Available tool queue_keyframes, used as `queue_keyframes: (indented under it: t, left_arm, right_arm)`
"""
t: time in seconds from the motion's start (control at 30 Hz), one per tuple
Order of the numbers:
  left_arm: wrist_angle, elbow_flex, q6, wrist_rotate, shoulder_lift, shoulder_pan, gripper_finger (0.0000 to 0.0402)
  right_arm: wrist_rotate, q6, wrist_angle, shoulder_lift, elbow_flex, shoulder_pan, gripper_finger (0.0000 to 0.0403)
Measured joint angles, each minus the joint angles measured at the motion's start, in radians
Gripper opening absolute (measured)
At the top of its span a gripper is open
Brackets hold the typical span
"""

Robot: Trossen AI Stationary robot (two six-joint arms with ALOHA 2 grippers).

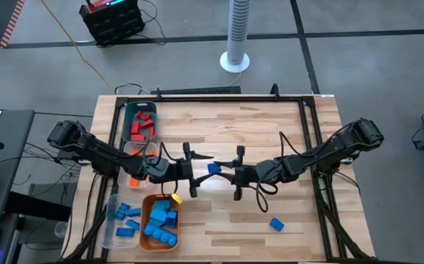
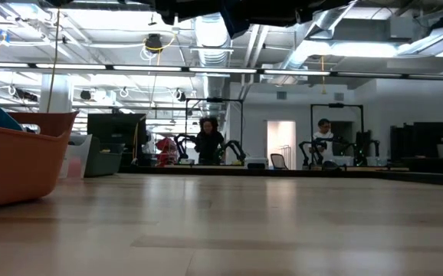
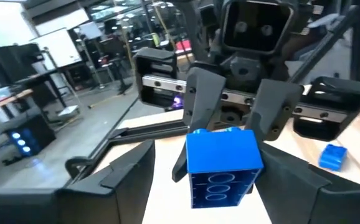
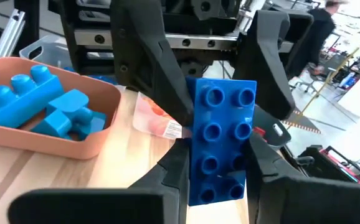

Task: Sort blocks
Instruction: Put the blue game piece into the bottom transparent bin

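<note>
A darker blue block (image 1: 213,168) with two rows of studs hangs above the middle of the table, between my two grippers, which face each other. My right gripper (image 1: 228,174) comes from the table's right and is shut on the block (image 4: 220,143). My left gripper (image 1: 201,173) comes from the left and is open. Its fingers (image 4: 149,62) stand on either side of the block's upper part. The studs face the right arm and the hollow underside (image 3: 214,186) faces the left arm. My right gripper pinches the block's two long sides (image 4: 198,177) between its two fingers, on the lower half. The fingers lie about level, from the table's right, across the block. The block stands on end, clear of the table. My left gripper: I cannot tell whether its fingers touch the block.
An orange tray (image 1: 147,233) of blue blocks sits near the front left, with a clear bin (image 1: 111,220) of light blue blocks beside it. A bin of red blocks (image 1: 140,125) stands at the far left. One loose blue block (image 1: 276,224) lies front right. People stand in the room behind.
</note>
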Motion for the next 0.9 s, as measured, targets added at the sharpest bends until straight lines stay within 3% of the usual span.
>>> queue_keyframes:
  t: [0.27,0.47,0.63,0.73,0.9]
  left_arm:
    - [-0.022,0.0,0.011,0.033,0.0,0.0,0.0135]
    - [-0.064,0.0,0.017,0.057,-0.009,-0.005,0.0128]
    - [-0.419,0.062,-0.084,0.073,-0.132,-0.047,0.0128]
    - [-0.659,0.104,-0.242,0.19,-0.214,-0.077,0.0128]
    - [-0.879,0.105,-0.406,0.364,-0.273,-0.181,0.0128]
  right_arm:
    - [-0.002,0.02,-0.005,0.0,0.0,-0.001,0.0102]
    - [-0.003,0.089,-0.04,0.0,0.001,-0.001,0.0167]
    - [0.001,0.158,-0.187,-0.03,0.001,0.0,0.0231]
    - [0.004,0.203,-0.267,-0.068,0.001,0.0,0.025]
    - [0.006,0.302,-0.401,-0.131,0.001,0.0,0.0254]
